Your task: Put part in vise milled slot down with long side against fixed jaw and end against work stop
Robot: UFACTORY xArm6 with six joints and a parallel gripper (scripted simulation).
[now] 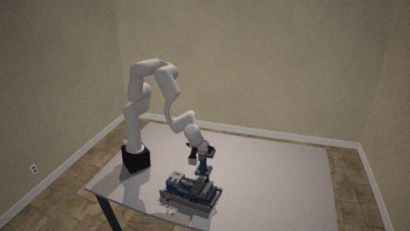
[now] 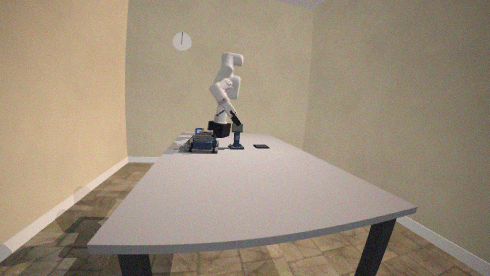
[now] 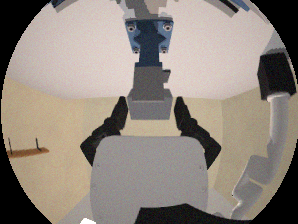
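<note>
The part (image 2: pixel 237 132) is sitting in the blue V-block (image 2: pixel 236 145), not on the plate and not in the vise. From the side it is looking like a short gray block, with its long way lying level. I cannot tell which way its slot is facing; it is too small and blurry.

The claw (image 1: pixel 201 151) is hanging right over the part, tipped a bit. It is standing wide and holding nothing. In the wrist view its 2 black fingers are sitting 1 on each side of the part's near end, with a gap on both sides.

The vise (image 1: pixel 190 188) is sitting just beside the V-block, nearer the table's front edge in the top view.

The side view is showing a small black plate (image 2: pixel 261 146) lying flat on the table (image 2: pixel 260 200), near the V-block on its other side from the vise. I cannot pick that plate out in the top view. The side view is also showing a round clock (image 2: pixel 182 41) on the wall.

The top view is showing the white arm (image 1: pixel 138 105) bending up and over from its black base (image 1: pixel 143 162) at the table's corner.

The wrist view is looking down at the part, with the V-block past it and the vise at the far top.
</note>
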